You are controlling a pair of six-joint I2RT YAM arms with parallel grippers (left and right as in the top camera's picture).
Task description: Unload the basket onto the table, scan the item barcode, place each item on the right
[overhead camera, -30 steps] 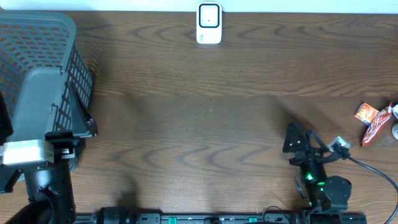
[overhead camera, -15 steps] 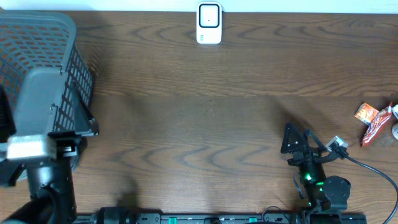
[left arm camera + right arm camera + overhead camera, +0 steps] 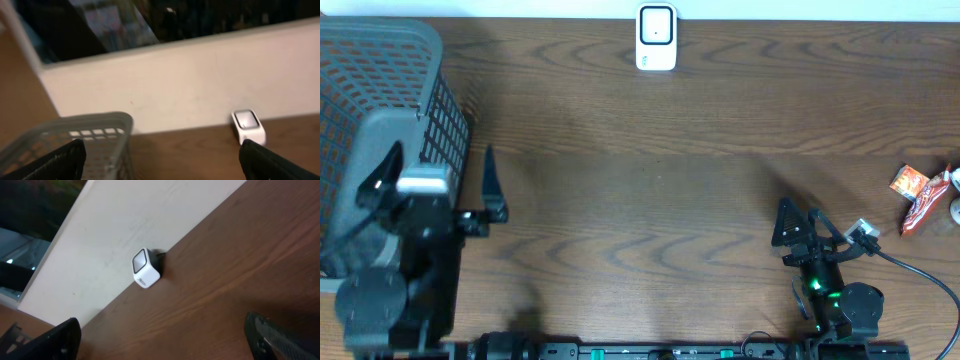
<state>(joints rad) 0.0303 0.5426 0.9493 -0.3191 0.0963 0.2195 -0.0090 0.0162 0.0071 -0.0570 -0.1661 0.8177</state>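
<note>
At 9 to 10 o'clock, the grey mesh basket fills the corner of the wooden surface; we take it to be the drop-off for scanned goods. Our left gripper hangs at the basket's near right corner with its jaws spread wide and nothing between them. It faces the far edge, which suits a waiting pose more than a pick.

At 12 o'clock the white scanner stands against the white wall, window facing us. Both wrist cameras look towards it, so a barcode can be presented from either side.

Our right gripper sits at about 5 o'clock, low near the front edge, also fully open and empty. Its cable trails off to the right.

The snack packets, the things to scan, lie at 3 o'clock on the very right edge, well apart from both grippers. We judge the right arm the natural one to fetch them.

Bare wood lies between the packets and the scanner, so nothing blocks that path. The cable runs near the packets and could snag on a low sideways reach.
</note>
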